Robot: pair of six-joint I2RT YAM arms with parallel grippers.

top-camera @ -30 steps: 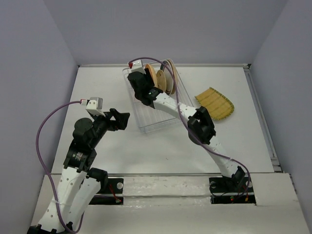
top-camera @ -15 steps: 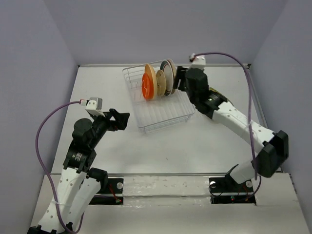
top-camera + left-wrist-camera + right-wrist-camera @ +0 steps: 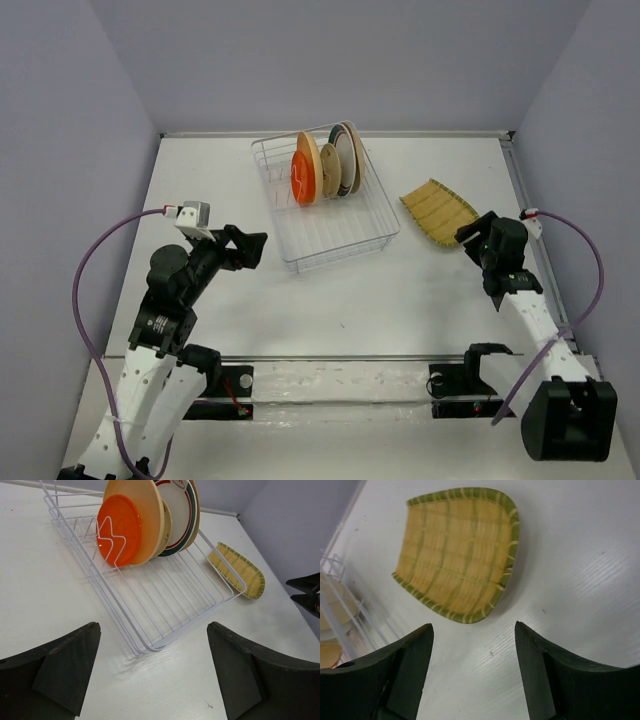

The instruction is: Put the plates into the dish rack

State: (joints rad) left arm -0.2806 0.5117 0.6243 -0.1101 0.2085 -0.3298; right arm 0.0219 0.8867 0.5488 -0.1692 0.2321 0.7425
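The dish rack (image 3: 338, 232) sits on the table (image 3: 330, 310) with several plates (image 3: 322, 172) upright at its far end. The yellow-green striped plate (image 3: 440, 211) lies flat just ahead of the right gripper (image 3: 472, 232), whose jaws stand apart, empty. The left gripper (image 3: 250, 247) hangs wide open near the rack.

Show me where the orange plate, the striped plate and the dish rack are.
orange plate (image 3: 131, 519): left wrist view, on its flat orange face.
striped plate (image 3: 457, 560): right wrist view, middle of its upper face.
dish rack (image 3: 335, 225): top external view, bare wire floor in front of the plates.
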